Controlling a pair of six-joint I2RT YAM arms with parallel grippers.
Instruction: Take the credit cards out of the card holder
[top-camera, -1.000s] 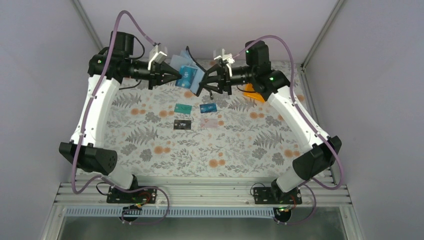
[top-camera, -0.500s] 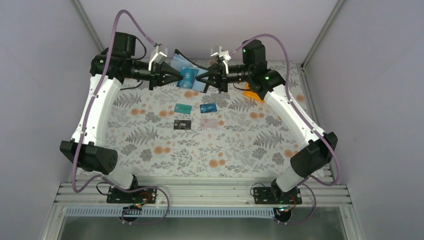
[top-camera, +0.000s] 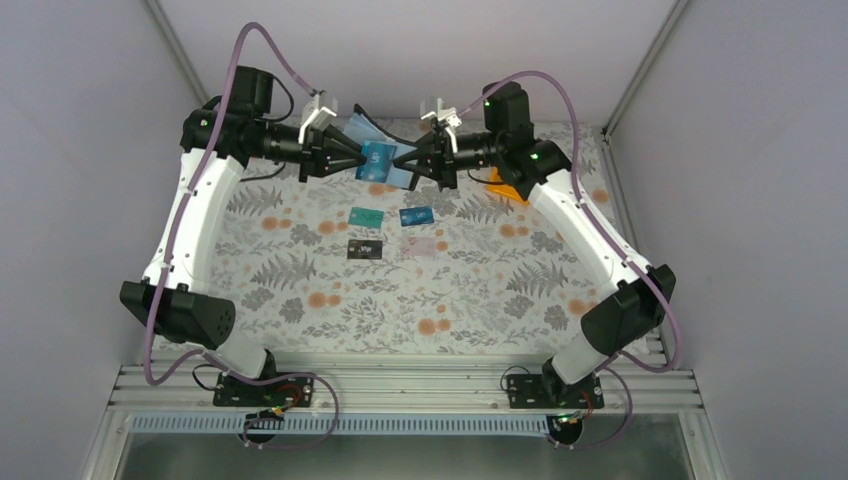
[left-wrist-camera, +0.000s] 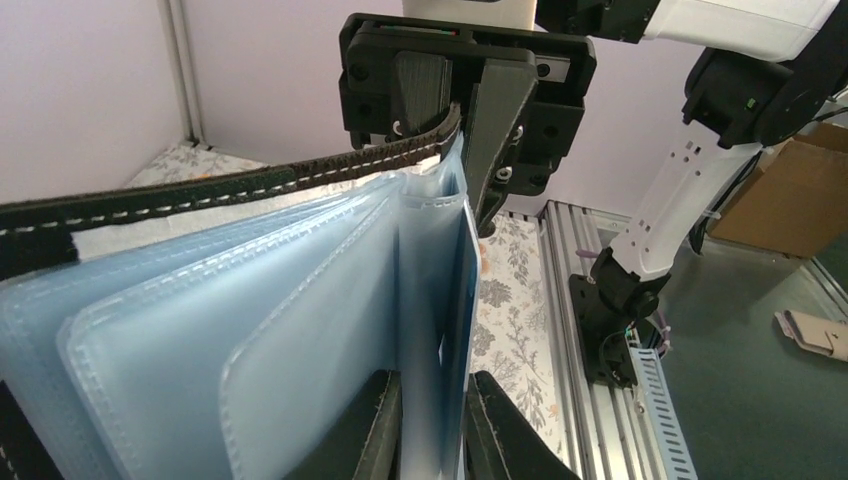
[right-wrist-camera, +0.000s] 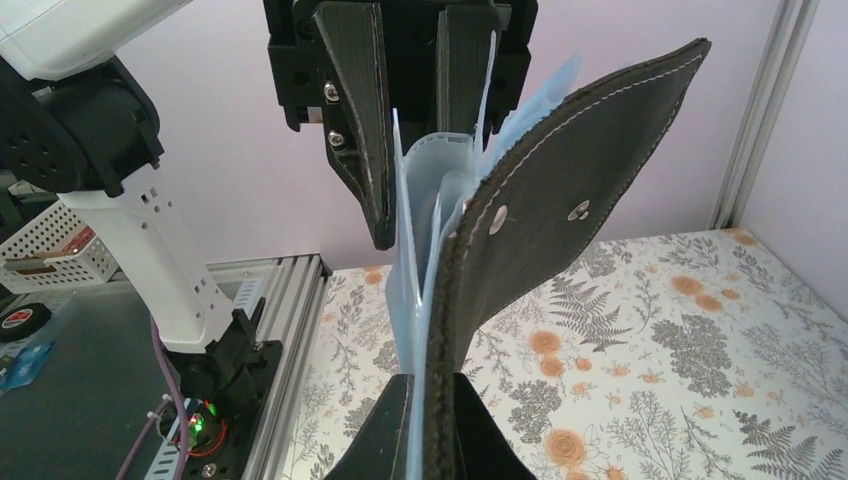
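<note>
Left end effector (top-camera: 358, 158): jaws narrowly parted around a clear sleeve (left-wrist-camera: 430, 260) of the card holder (right-wrist-camera: 560, 190); whether they pinch it cannot be told. The holder hangs open between the arms, above the far part of the surface (top-camera: 300, 290). Right end effector (right-wrist-camera: 430, 395): clamped on the holder's black cover.

Done: four cards lie below, namely teal-green card (top-camera: 366, 215), black card (top-camera: 366, 248), blue card (top-camera: 416, 215) and pale pink card (top-camera: 421, 246).

Outstanding, by judgement: a further bluish card (top-camera: 377, 153) appears lodged in a sleeve.

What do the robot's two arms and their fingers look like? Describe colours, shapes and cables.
Both the left arm and right arm have white links with black joints. A purple cable loops along each. Small green lights glow. The fingers are black tapered wedges.
</note>
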